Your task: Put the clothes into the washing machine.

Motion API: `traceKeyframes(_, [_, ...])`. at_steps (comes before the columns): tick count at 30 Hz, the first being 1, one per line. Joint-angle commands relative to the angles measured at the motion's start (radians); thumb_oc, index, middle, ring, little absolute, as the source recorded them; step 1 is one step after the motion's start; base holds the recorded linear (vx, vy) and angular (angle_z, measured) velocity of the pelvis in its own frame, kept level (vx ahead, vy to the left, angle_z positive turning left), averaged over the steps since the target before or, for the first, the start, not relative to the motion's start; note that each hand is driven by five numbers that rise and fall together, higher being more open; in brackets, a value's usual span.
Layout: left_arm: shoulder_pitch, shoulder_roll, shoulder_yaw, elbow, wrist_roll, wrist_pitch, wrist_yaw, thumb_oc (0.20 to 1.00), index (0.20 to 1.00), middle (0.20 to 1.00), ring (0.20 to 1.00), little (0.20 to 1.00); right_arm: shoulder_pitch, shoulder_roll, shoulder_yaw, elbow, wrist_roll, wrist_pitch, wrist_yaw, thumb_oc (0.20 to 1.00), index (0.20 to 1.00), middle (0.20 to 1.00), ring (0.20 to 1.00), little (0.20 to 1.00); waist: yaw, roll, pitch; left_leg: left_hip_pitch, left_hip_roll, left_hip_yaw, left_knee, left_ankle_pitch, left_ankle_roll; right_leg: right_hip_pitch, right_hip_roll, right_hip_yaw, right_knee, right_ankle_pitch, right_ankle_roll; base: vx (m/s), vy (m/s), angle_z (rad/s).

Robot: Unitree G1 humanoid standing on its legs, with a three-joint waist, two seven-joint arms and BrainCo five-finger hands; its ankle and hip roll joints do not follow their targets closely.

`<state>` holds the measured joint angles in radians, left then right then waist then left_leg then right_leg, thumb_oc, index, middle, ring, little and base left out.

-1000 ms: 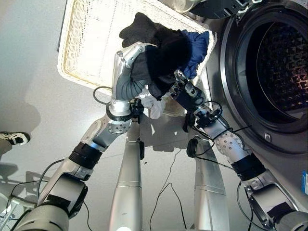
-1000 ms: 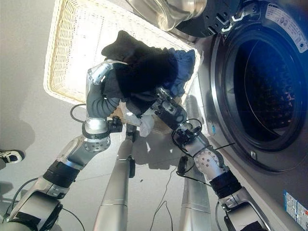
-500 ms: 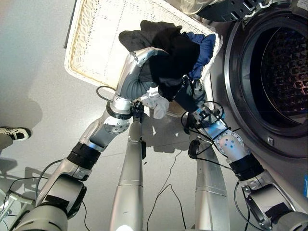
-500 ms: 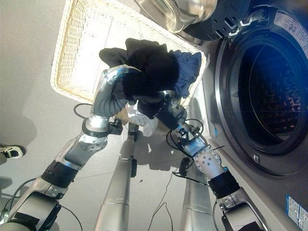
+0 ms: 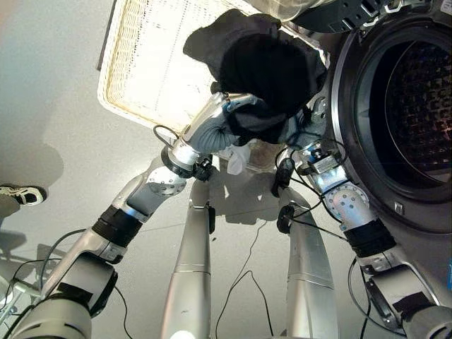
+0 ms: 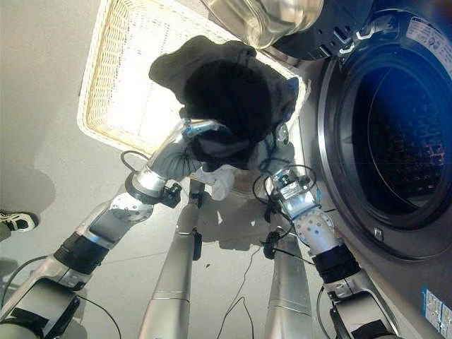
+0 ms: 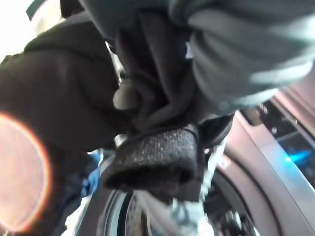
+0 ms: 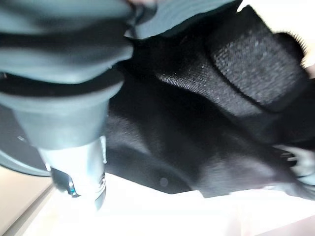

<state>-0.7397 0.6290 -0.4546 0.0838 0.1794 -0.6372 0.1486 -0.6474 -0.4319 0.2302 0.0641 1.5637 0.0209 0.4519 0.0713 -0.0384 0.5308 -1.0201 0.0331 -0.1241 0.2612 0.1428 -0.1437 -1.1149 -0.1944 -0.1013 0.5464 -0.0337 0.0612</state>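
Your robot is holding up a big bundle of clothes [image 5: 265, 70]. The bundle is mostly black and soft, with a dark grey part hanging out toward the basket side. A bit of blue [image 6: 291, 86] is peeking out on the side near the washing machine, and a small white piece [image 5: 238, 157] is dangling down under it. The bundle is stretching longways from the basket side toward the machine, and the fat black end is pointing at the machine's opening. It is not lying on anything; it is sitting up on the two arms.

The bundle is hanging between the white woven basket [image 5: 134, 92] and the washing machine [image 5: 395, 113]. It is just in front of the machine's round rim, and none of it is inside the drum.

The left hand [image 5: 229, 106] is pushing up under the bundle from the basket side. Cloth is covering all but one of its fingers, so you cannot tell if the rest are curled or straight. The right hand [image 5: 311, 116] is coming up beside the machine's rim, tucked under the black cloth too, and its fingers are hidden.

The machine's door [image 6: 282, 21] is swung open above the basket. The drum is dark inside. A shoe [image 5: 18, 194] is showing on the grey floor [image 5: 49, 85] far off to the left.
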Motion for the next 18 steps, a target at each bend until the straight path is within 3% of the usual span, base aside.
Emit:
traceKeyframes(1, [-0.025, -0.024, -0.017, -0.106, -0.075, -0.008, -0.108, 0.2, 0.2, 0.2, 0.2, 0.2, -0.027, -0.029, -0.026, -0.12, 0.042, -0.024, 0.081, 1.0, 1.0, 1.0, 1.0, 1.0, -0.02, 0.045, -0.011, 0.013, -0.075, -0.009, 0.043, -0.043, 0.092, 0.06, 0.014, -0.066, -0.196, 0.197, 0.091, 0.0, 0.0, 0.0])
traceKeyframes(6, [-0.038, -0.004, -0.051, -0.102, -0.129, 0.02, -0.235, 0.2, 0.2, 0.2, 0.2, 0.2, -0.039, -0.05, -0.024, -0.113, 0.063, -0.028, 0.095, 1.0, 1.0, 1.0, 1.0, 1.0, -0.023, 0.046, -0.011, 0.014, -0.073, -0.004, 0.04, -0.042, 0.091, 0.063, 0.015, -0.067, -0.203, 0.2, 0.092, 0.0, 0.0, 0.0])
traceKeyframes(8, [-0.058, 0.014, -0.083, -0.107, -0.157, 0.058, -0.32, 0.2, 0.2, 0.2, 0.2, 0.2, -0.05, -0.066, -0.013, -0.112, 0.067, -0.027, 0.093, 1.0, 1.0, 1.0, 1.0, 1.0, -0.027, 0.047, -0.011, 0.016, -0.072, -0.001, 0.036, -0.04, 0.09, 0.064, 0.017, -0.066, -0.208, 0.203, 0.093, 0.0, 0.0, 0.0])
traceKeyframes(12, [-0.075, 0.035, -0.108, -0.113, -0.173, 0.088, -0.363, 0.2, 0.2, 0.2, 0.2, 0.2, -0.054, -0.077, -0.007, -0.117, 0.063, -0.017, 0.098, 0.664, 0.664, 0.664, 0.664, 0.664, -0.031, 0.048, -0.011, 0.017, -0.07, 0.004, 0.033, -0.039, 0.089, 0.064, 0.018, -0.066, -0.212, 0.205, 0.093, 0.0, 0.0, 0.0])
traceKeyframes(13, [-0.085, 0.04, -0.119, -0.11, -0.181, 0.092, -0.373, 0.2, 0.2, 0.2, 0.2, 0.2, -0.058, -0.082, 0.0, -0.119, 0.062, -0.009, 0.099, 0.2, 0.2, 0.2, 0.2, 0.2, -0.033, 0.049, -0.011, 0.016, -0.069, 0.007, 0.033, -0.038, 0.089, 0.064, 0.018, -0.065, -0.215, 0.206, 0.092, 0.0, 0.0, 0.0])
traceKeyframes(18, [-0.093, 0.039, -0.129, -0.105, -0.172, 0.085, -0.366, 0.2, 0.2, 0.2, 0.2, 0.2, -0.063, -0.078, 0.016, -0.119, 0.046, 0.008, 0.109, 0.2, 0.2, 0.2, 0.2, 0.2, -0.032, 0.051, -0.011, 0.014, -0.068, 0.007, 0.033, -0.036, 0.089, 0.062, 0.018, -0.064, -0.214, 0.205, 0.092, 0.0, 0.0, 0.0])
